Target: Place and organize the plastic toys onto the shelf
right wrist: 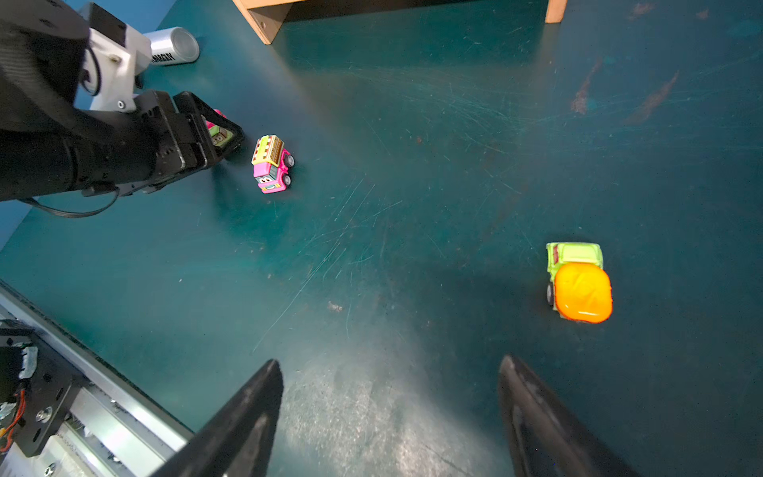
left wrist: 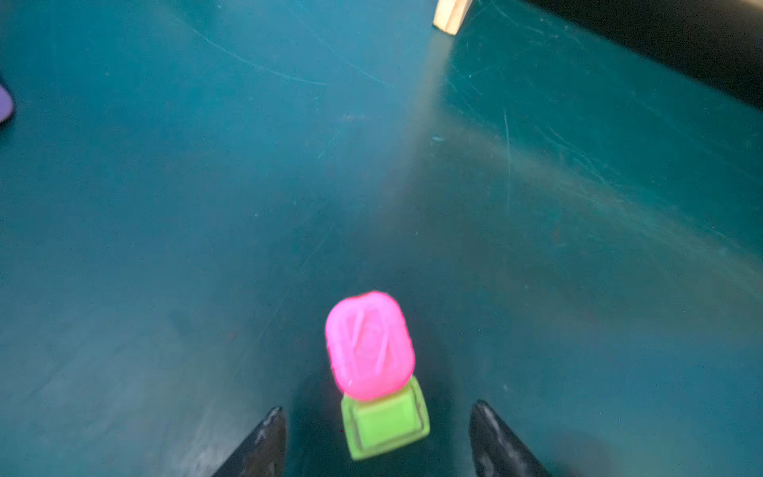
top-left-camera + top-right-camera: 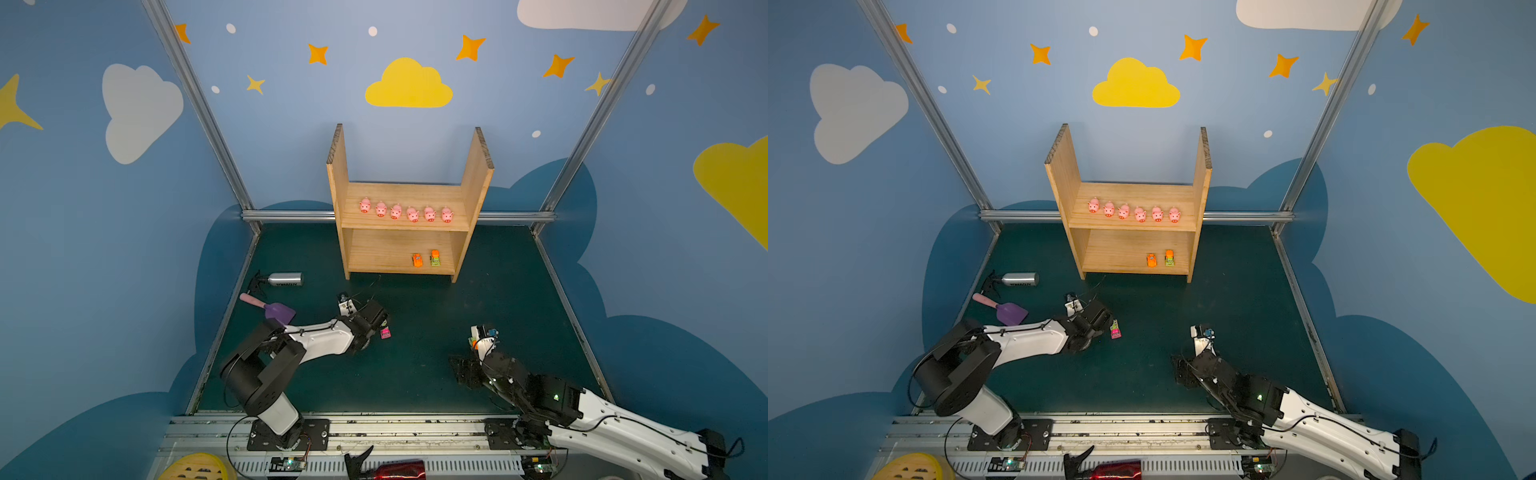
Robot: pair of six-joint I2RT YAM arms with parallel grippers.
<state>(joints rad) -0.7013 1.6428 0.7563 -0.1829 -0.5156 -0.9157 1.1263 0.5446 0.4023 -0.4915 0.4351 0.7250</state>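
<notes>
Currently, left gripper (image 2: 377,406) fingers stand apart astride a pink-and-green vehicle (image 2: 371,351) on the table (image 2: 165,206), gaps either side. Right gripper (image 1: 390,359) fingers apart above the table, green-and-orange truck (image 1: 578,285) nearby. Six pigs (image 3: 405,212) line the upper board of the shelf (image 3: 415,191); an orange vehicle and a green-and-orange one sit on the lower.

Blue cloud-and-star walls (image 3: 291,124) surround a scratched dark-green tabletop (image 3: 415,374).

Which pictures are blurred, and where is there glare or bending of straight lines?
Left wrist view: soft all over, the pink and green toy has smeared edges. Right wrist view: the pink truck is sharp, but the near fingertips are out of focus, and pale glare lies on the table between them. Both top views: the wide lens makes the metal posts lean outward.
</notes>
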